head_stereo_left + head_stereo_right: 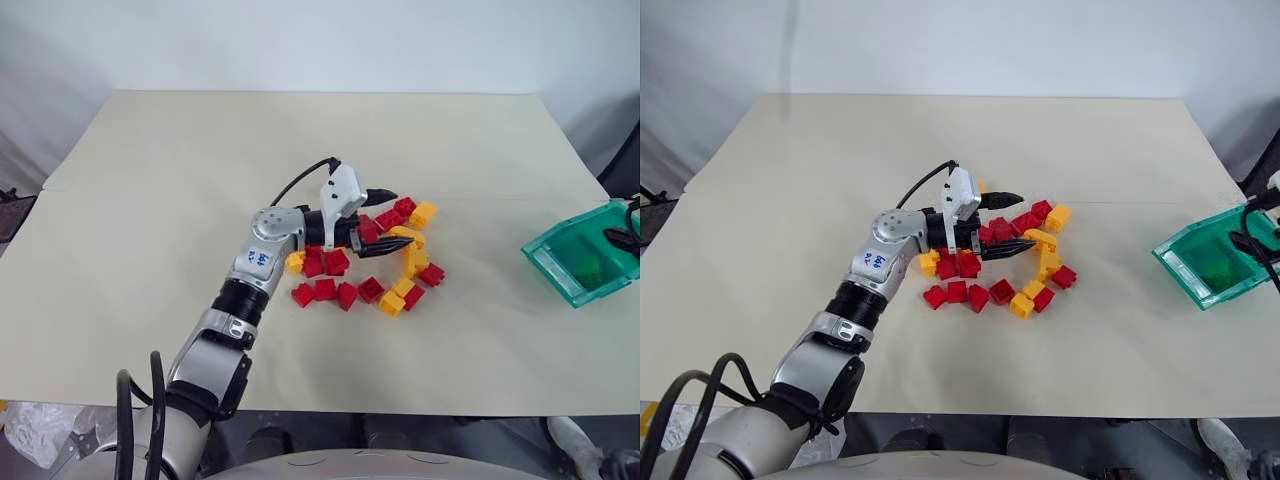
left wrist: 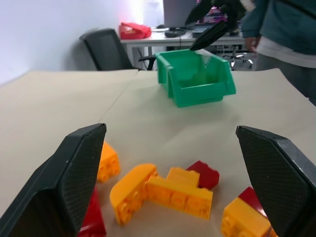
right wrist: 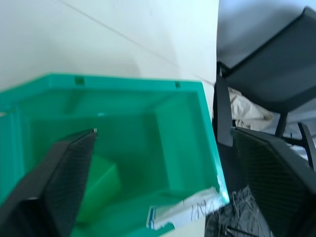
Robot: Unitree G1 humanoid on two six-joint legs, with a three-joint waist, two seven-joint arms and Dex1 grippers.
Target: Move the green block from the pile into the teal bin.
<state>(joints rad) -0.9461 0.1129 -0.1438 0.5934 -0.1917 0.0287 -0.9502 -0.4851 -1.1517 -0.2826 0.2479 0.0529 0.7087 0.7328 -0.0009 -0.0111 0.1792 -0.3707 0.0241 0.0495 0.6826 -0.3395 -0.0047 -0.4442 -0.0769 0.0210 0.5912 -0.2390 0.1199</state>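
The green block (image 3: pixel 101 181) lies inside the teal bin (image 3: pixel 123 81), which stands at the table's right edge (image 1: pixel 556 268). My right gripper (image 3: pixel 163 182) hovers over the bin, open, with nothing between its fingers; from the left wrist view it hangs just above the bin's (image 2: pixel 202 94) rim. The pile (image 1: pixel 385 270) of red and yellow blocks sits mid-table. My left gripper (image 1: pixel 383 222) reaches level over the pile, open, one finger (image 2: pixel 69 173) on each side of several yellow blocks, holding none.
The table's right edge runs just past the bin. A black office chair (image 3: pixel 276 74) stands off that edge. A person (image 2: pixel 289 34) stands beyond the table in the left wrist view, near a desk and another chair (image 2: pixel 106 49).
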